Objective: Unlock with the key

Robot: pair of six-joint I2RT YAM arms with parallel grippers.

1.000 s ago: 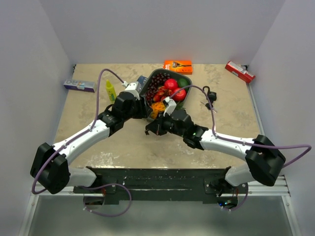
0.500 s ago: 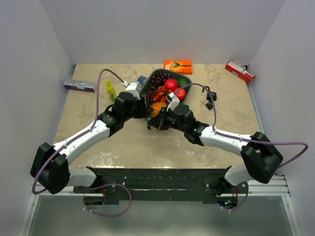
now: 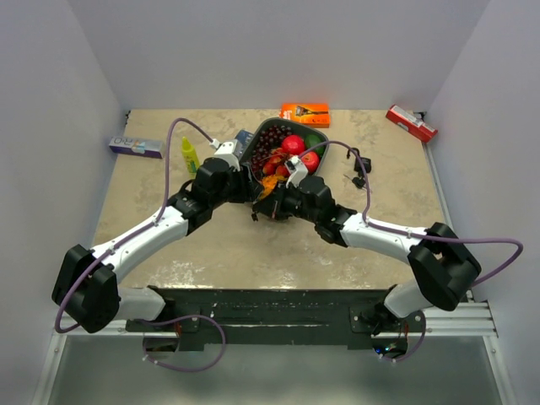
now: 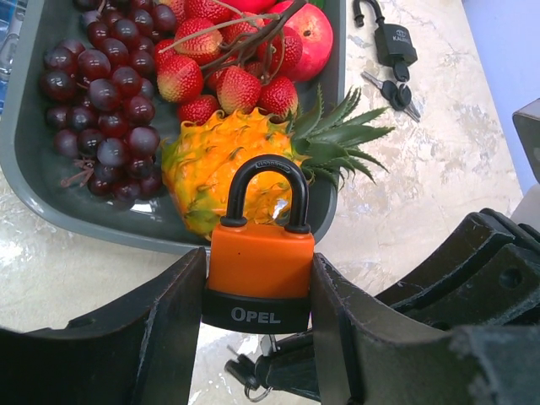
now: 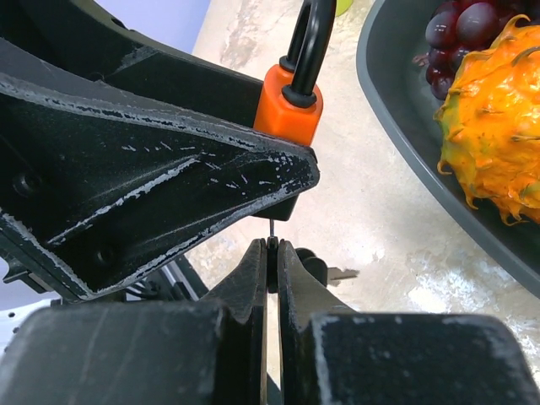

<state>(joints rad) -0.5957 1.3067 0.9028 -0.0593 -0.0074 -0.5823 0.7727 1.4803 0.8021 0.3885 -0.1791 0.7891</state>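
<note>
Marbled worktop [image 4: 439, 169], grey tray [image 4: 51, 181] of dark grapes [image 4: 110, 93], strawberries [image 4: 224, 80] and a spiky orange fruit [image 4: 228, 164], left pincer [image 4: 257, 283] clamping an upright orange padlock [image 4: 257, 261] lettered OPEL beside the tray, right pincer [image 5: 272, 253] pinched shut on a thin key [image 5: 272, 229] just under the padlock's base

The orange padlock [image 4: 257, 270] shows only its face and shackle to the left wrist camera. Its sides are covered by the fingers [image 4: 169, 321] of the left gripper [image 4: 257, 253], and its underside, keyhole included, is out of sight. From the right wrist, the key [image 5: 272, 228] is a thin sliver pinched in the closed right gripper [image 5: 272, 246], its head hidden. Whether its tip has entered the lock cannot be told, and the shackle runs off the top edge. From above, the two grippers cover lock and key alike. The grey tray [image 4: 51, 202] is cut by the left wrist frame's top and left edges, and the black padlock [image 4: 395, 40] loses its shackle's top there.
</note>
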